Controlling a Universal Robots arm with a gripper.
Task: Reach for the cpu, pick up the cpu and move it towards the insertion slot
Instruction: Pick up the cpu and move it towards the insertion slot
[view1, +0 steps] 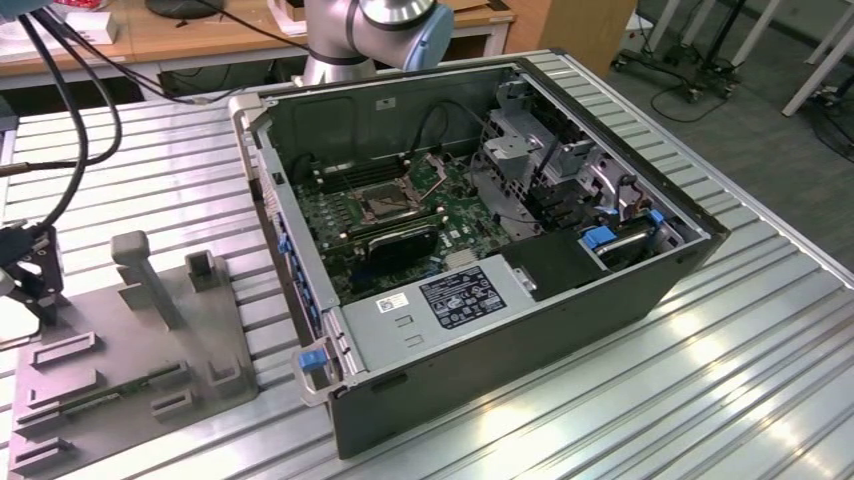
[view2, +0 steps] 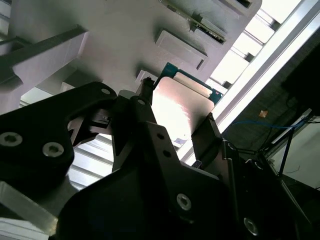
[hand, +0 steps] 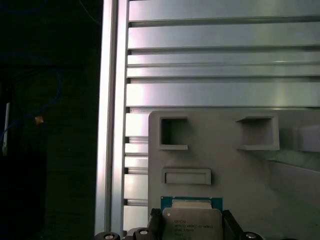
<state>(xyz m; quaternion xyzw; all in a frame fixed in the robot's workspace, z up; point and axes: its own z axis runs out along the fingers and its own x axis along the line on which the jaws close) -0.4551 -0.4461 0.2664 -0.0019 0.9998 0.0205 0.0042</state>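
Our gripper (view2: 176, 114) pinches the cpu (view2: 181, 97) by two opposite edges at the grey tray (hand: 225, 150). We see the insertion slot (view1: 380, 203) well apart, towards the exterior view's right, inside the open computer case (view1: 534, 330) on the slatted table (view1: 747, 380).

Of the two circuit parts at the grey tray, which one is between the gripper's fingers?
The cpu, the small square chip with a pale metal face, gripped on two sides. The long narrow green strip lies apart on the tray.

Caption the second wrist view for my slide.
Black claw grips the small silver-faced square chip at the grey plastic tray.
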